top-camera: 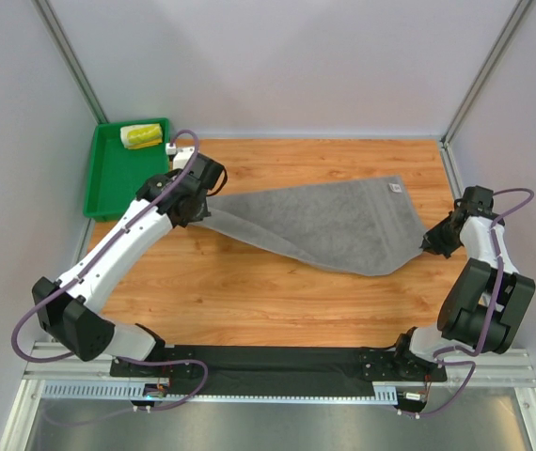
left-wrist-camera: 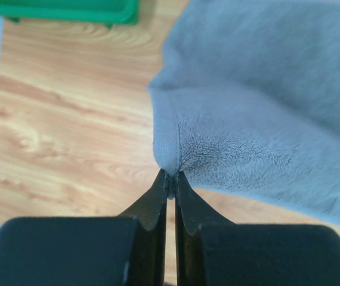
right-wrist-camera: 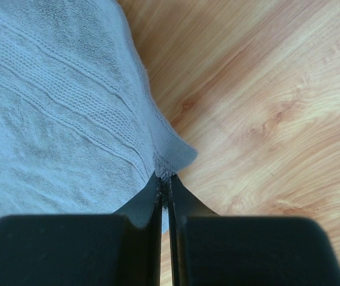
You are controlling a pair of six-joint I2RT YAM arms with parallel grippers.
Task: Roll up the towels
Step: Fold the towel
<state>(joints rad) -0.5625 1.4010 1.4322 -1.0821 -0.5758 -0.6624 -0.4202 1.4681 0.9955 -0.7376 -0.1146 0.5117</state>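
Grey towel (top-camera: 334,221) stretches across the wooden table (top-camera: 277,301), just right of the green tray (top-camera: 103,188), pinched at two corners. My left gripper (left-wrist-camera: 170,179) is clamped tight on the hemmed corner nearest the tray. My right gripper (right-wrist-camera: 165,177) is clamped on the corner farthest from the tray, beside the woven band. White-yellow towel (top-camera: 141,136) sits rolled inside the tray, at its far end.
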